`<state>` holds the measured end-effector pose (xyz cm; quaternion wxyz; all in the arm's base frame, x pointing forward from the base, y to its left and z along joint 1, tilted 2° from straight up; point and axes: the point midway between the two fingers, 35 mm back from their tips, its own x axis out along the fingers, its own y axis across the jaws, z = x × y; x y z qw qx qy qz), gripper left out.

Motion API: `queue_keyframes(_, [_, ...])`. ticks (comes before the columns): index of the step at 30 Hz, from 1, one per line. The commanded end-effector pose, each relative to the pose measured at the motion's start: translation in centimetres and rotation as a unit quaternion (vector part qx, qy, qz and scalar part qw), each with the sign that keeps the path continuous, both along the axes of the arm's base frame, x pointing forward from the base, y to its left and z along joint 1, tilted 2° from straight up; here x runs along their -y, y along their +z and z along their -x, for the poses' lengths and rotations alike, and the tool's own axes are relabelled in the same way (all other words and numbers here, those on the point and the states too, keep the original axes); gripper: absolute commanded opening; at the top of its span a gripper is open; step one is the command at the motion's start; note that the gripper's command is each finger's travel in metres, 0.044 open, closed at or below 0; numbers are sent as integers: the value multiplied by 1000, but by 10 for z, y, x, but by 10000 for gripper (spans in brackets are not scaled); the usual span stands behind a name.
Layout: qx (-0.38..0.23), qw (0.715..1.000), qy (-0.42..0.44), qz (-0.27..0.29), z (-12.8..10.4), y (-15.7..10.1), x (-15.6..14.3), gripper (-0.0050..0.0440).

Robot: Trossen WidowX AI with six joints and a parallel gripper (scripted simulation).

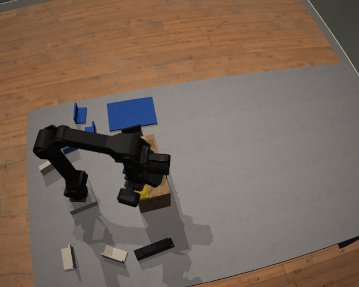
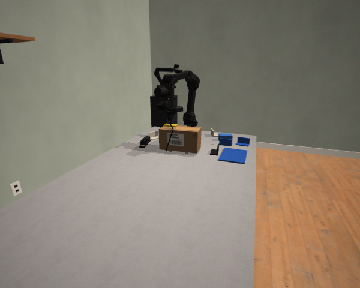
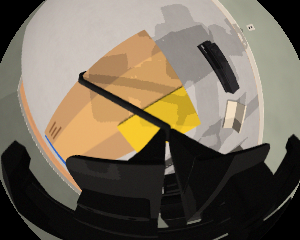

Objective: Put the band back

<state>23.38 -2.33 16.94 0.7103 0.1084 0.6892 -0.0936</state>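
Looking across the grey surface from the far end, we first find, at left, a long black object lying near a cream angle piece. Next we see the brown carton, with the yellow corner guard at the left end of its top. Above it, the gripper is clamped on the thin black band. We see the band cross the carton's top at a slant to the guard and run down the labelled face, leaning. Farther right stand a black angle piece and, beside it, a flat blue panel. A blue angle piece sits behind the panel.
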Motion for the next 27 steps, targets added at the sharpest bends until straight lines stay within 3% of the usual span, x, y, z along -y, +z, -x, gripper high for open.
queue_keyframes(1, [-4,1000,-2,3,0,-2,1,0])
queue_keyframes(27, [-4,1000,-2,3,-1,-17,1,0])
